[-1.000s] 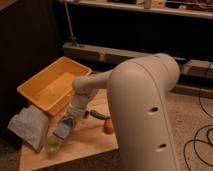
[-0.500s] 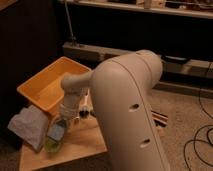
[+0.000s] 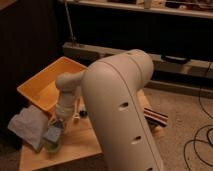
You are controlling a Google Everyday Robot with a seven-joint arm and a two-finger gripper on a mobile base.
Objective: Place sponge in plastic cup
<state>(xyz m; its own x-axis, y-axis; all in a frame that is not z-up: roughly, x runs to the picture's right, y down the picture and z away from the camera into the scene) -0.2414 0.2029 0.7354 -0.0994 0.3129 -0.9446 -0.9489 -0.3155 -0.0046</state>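
A clear plastic cup (image 3: 52,145) stands near the front left of the small wooden table (image 3: 75,150). A bluish sponge (image 3: 52,134) sits at the cup's mouth, right under my gripper (image 3: 56,125), which hangs tilted over the cup. My big white arm (image 3: 117,100) fills the middle of the view and hides much of the table.
An orange bin (image 3: 42,87) stands at the table's back left. A crumpled grey cloth (image 3: 27,127) lies left of the cup. A dark striped object (image 3: 156,117) lies on the table to the right. Cables (image 3: 200,140) run across the floor at far right.
My arm has swung left and nearer the camera, hiding more of the table. The gripper with the sponge has shifted a little over the cup.
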